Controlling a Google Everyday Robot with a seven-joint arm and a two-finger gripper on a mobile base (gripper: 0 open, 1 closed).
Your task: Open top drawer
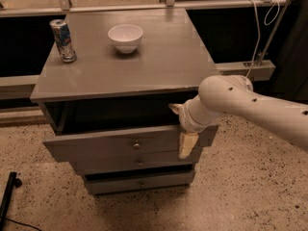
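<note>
The top drawer is grey with a small round metal knob at its centre. It stands pulled out from the grey cabinet, with a dark gap showing above its front. My gripper is at the right end of the drawer front. One finger is behind the front's top edge and the other finger hangs down in front of it. The white arm comes in from the right.
A drink can and a white bowl stand on the cabinet top. Two shallower drawers sit below, both slightly out. A black leg is on the floor at left. A rail and cable are behind on the right.
</note>
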